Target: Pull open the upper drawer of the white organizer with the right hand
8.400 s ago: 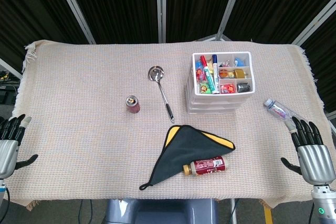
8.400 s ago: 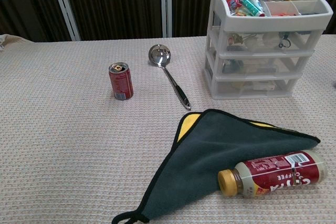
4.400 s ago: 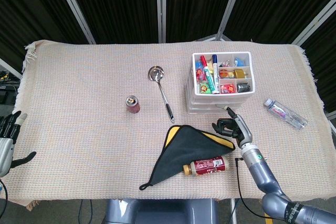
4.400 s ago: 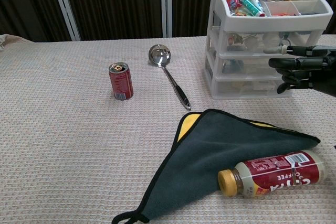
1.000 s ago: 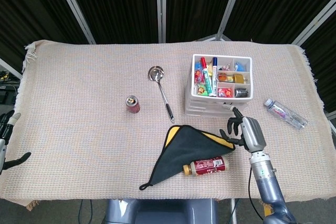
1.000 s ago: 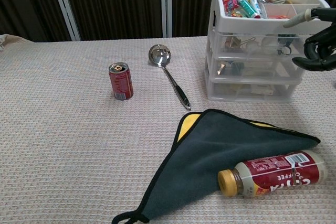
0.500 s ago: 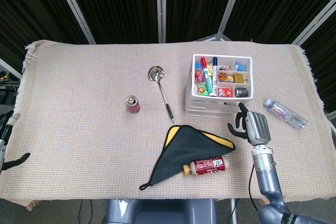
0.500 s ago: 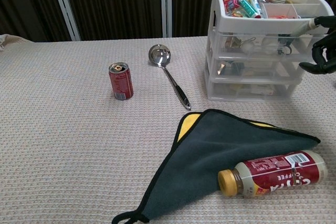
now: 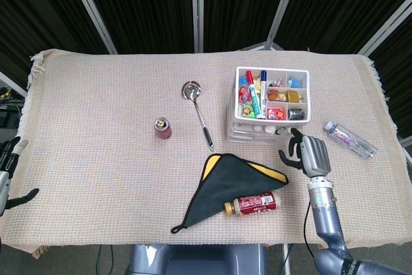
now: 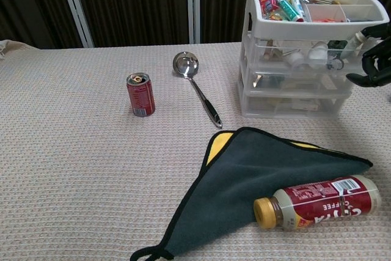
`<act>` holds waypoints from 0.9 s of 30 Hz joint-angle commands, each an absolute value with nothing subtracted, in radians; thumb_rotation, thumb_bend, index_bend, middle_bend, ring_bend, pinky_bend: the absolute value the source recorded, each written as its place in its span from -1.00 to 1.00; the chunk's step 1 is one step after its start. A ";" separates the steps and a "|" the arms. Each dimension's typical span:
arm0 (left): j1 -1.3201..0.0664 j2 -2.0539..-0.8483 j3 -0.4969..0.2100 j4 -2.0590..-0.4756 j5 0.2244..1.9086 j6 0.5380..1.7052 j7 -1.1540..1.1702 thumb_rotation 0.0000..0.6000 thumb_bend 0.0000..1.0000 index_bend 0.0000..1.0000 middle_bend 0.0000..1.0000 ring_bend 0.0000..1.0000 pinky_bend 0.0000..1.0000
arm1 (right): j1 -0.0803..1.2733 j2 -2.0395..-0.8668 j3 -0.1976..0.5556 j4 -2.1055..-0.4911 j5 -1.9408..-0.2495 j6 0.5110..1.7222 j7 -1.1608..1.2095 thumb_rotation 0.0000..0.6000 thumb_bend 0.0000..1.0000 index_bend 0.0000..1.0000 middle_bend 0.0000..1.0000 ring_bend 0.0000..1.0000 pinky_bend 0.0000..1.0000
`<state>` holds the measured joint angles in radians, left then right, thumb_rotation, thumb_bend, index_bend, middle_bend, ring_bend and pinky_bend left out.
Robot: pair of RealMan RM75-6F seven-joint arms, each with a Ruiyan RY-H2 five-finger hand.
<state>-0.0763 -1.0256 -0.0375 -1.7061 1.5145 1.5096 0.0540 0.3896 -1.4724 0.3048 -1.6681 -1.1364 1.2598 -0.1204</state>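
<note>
The white organizer [image 9: 239,109] [image 10: 248,47] stands at the table's right back, its top tray full of markers and small items. Its upper drawer [image 9: 263,130] [image 10: 305,57] is slid out a little toward the front, so small items inside show from above. My right hand [image 9: 309,155] [image 10: 372,60] is at the drawer's front right corner, fingers curled, one fingertip hooked on the drawer front. My left hand [image 9: 5,173] hangs at the table's far left edge, fingers apart, holding nothing.
A dark cloth with yellow lining [image 9: 225,188] [image 10: 256,181] lies in front of the organizer, a coffee bottle [image 9: 254,203] [image 10: 317,201] on its near edge. A ladle [image 9: 196,111] [image 10: 197,87] and red can [image 9: 162,127] [image 10: 140,94] sit left. A water bottle [image 9: 349,138] lies right.
The upper drawer has slid out toward the front since half a second ago, its contents now showing. My right hand has stayed at the drawer's front right corner.
</note>
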 commanded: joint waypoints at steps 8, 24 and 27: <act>-0.076 -1.026 -0.037 -1.708 1.515 1.510 0.057 1.00 -0.82 -1.00 -1.00 -1.00 -1.00 | 0.383 -1.465 0.295 -1.694 -1.163 1.287 -0.120 1.00 -0.45 0.00 0.49 0.53 0.09; -0.077 -1.024 -0.038 -1.710 1.512 1.506 0.057 1.00 -0.82 -1.00 -1.00 -1.00 -1.00 | 0.339 -1.434 0.241 -1.744 -1.195 1.313 -0.090 1.00 -0.45 0.00 0.48 0.53 0.09; -0.078 -1.025 -0.037 -1.710 1.511 1.502 0.059 1.00 -0.82 -1.00 -1.00 -1.00 -1.00 | 0.331 -1.426 0.234 -1.749 -1.203 1.316 -0.072 1.00 -0.45 0.01 0.48 0.53 0.09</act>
<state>-0.0780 -1.0249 -0.0369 -1.7095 1.5113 1.5023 0.0587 0.3335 -1.4292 0.2365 -1.7469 -1.1999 1.3147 -0.0756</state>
